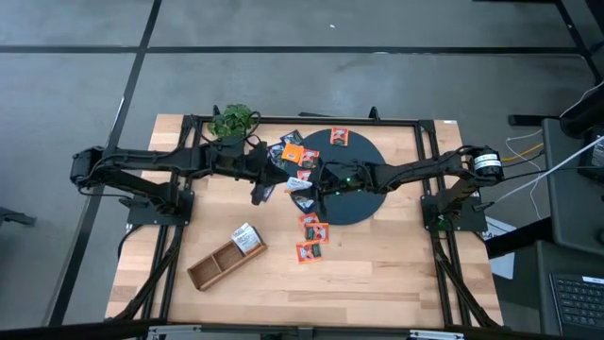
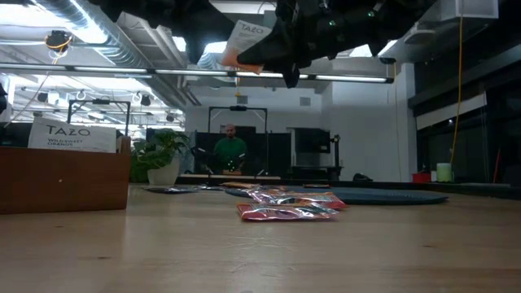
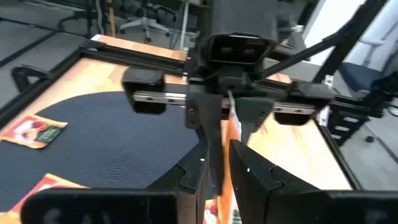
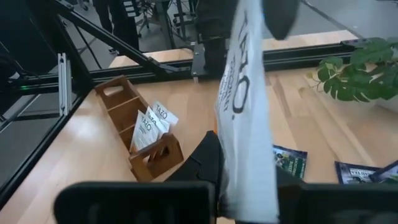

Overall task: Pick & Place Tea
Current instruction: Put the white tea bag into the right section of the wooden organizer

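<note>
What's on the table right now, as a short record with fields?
Right claw: shut on held sachet, white, raised above the table
Left claw: facing the right claw, close, mid-table
Tray: three tray sachets, white, in an end compartment
Disc: loose sachets on and beside it

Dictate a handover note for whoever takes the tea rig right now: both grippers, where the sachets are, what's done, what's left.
Right gripper: shut on a white sachet, held high above the middle of the table.
Left gripper: raised at that same sachet, facing the right one, as if for a handover.
Done: three white sachets stand in one end compartment of the tray.
Left: place the held sachet. Loose sachets lie on the table, with more on and beside the disc.
</note>
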